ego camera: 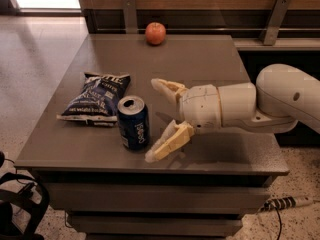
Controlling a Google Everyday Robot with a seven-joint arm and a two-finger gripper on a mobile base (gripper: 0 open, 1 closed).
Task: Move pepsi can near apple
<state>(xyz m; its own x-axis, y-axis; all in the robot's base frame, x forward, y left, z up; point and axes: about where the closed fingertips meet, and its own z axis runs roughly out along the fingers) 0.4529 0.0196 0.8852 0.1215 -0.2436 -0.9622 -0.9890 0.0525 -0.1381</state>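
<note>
Gripper (pixel 156 120) low over the table (pixel 200 59), fingers spread wide, nothing held. One finger reaches toward the table's middle, the other lies close to the front edge, mouth facing left. Pepsi can (pixel 133 124) stands upright just beside that mouth, near the front edge, not yet between the fingers; can't tell whether the near fingertip touches it. Top of the can looks opened, so keep it upright throughout. Chip bag (pixel 95 99) lies flat just behind and left of the can, near enough to snag. Apple (pixel 155 33) sits well apart at the far edge, by the back rail. Arm (pixel 280 99) comes in from the right. Judgement: the step is the approach to grasp. Ease left until the can's body is centred between the fingers, then close at mid-height, squarely, not on the rim. Pushing too far would drive the can into the bag or tip it. For the carry, lift clear of the bag and stop short of the apple, which would roll if nudged.
</note>
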